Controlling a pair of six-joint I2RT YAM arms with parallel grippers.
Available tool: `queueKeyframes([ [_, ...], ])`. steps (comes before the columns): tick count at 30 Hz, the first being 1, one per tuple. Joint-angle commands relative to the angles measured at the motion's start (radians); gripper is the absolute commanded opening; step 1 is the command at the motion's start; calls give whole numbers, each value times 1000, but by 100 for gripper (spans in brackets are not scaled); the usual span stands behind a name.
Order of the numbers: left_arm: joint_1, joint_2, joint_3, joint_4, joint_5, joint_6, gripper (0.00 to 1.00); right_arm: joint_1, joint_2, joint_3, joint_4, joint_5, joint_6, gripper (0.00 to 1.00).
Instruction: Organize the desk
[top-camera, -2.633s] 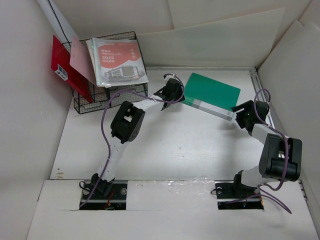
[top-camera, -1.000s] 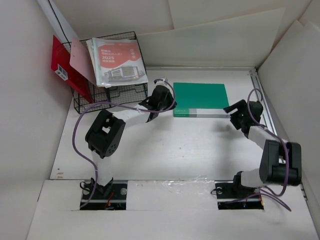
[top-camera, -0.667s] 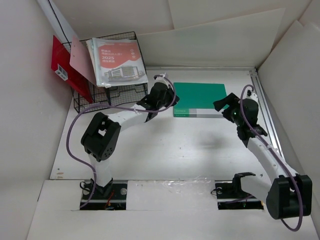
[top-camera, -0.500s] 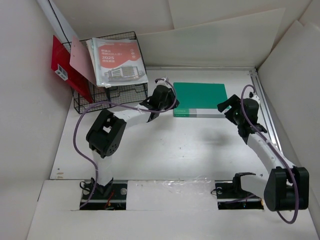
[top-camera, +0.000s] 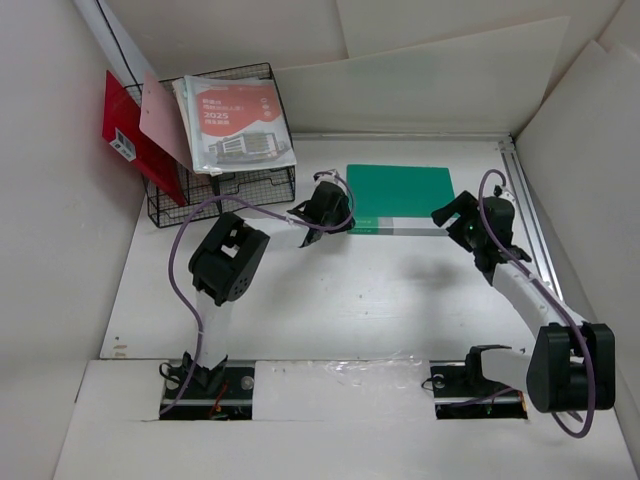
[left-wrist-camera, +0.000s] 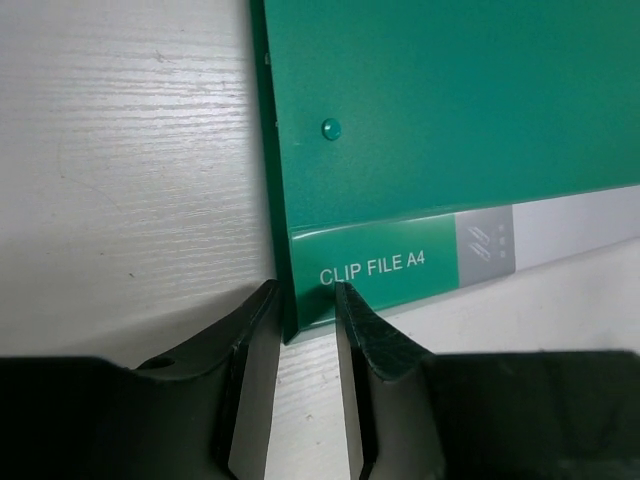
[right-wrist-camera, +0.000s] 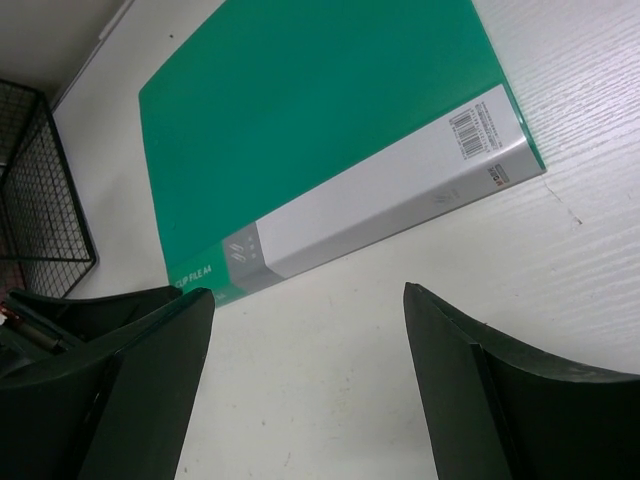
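Observation:
A green clip file (top-camera: 400, 190) with a white and grey spine lies flat at the back of the white desk (top-camera: 350, 290). My left gripper (top-camera: 340, 214) sits at the file's near left corner. In the left wrist view its jaws (left-wrist-camera: 305, 292) stand narrowly open, with the corner of the file (left-wrist-camera: 450, 120) between the tips and bare desk showing in the gap. My right gripper (top-camera: 455, 216) hovers by the spine's right end. It is wide open (right-wrist-camera: 308, 290) over bare desk, just short of the file (right-wrist-camera: 320, 120), with nothing between its fingers.
A black wire basket (top-camera: 222, 186) stands at the back left, holding white booklets (top-camera: 237, 122), a pink sheet (top-camera: 160, 122) and a red folder (top-camera: 132, 135). A metal rail (top-camera: 527, 200) runs along the desk's right edge. Upright white boards enclose the desk.
The file, earlier tilted and held between both grippers, now lies flat and square at the back. My left jaws have closed partway. The right gripper has risen beside the spine.

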Motion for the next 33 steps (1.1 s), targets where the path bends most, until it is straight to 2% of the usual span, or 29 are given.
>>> queueKeyframes([
  [1,-2,9,37,37,35,3,23,17,-2,2,64,-13,-12,82],
  [4,-2,0,25,37,56,3,23,28,7,2,64,-13,-12,82],
  [8,-2,0,14,46,66,-8,29,49,18,2,73,-13,-12,82],
  [12,-2,20,5,59,75,-17,29,69,27,2,93,-13,-3,82],
  [14,-2,32,5,73,84,-40,19,78,27,2,103,-25,7,82],
  [16,-2,41,5,93,84,-49,0,87,27,-9,103,-25,7,82],
  [20,-2,-43,-51,119,69,-49,0,106,-5,-27,103,-25,7,82],
  [26,-2,-218,-128,129,69,-40,0,178,-83,-58,54,-36,-24,94],
  [29,-2,-293,-161,129,69,-40,0,250,-160,-67,-36,40,-70,95],
  [31,-2,-304,-152,110,78,-26,0,349,-203,-42,-114,173,-101,95],
  [33,-2,-328,-136,63,78,-8,0,409,-216,31,-179,224,-157,95],
])
